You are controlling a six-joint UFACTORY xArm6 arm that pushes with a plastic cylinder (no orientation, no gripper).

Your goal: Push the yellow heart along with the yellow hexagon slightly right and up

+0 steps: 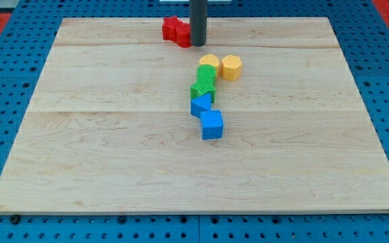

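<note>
my tip (198, 44) is a bare rod holding nothing, resting against the right side of the red block (176, 31). below it and just to its right sit the yellow heart (209, 64) and yellow hexagon (231, 67), side by side and touching. the green block (203, 84) crowds the heart's lower edge, with the blue blocks (208, 117) below that. the risk, i think: coming round underneath could drag the green block along, or an off-centre push could split the yellow pair.
</note>
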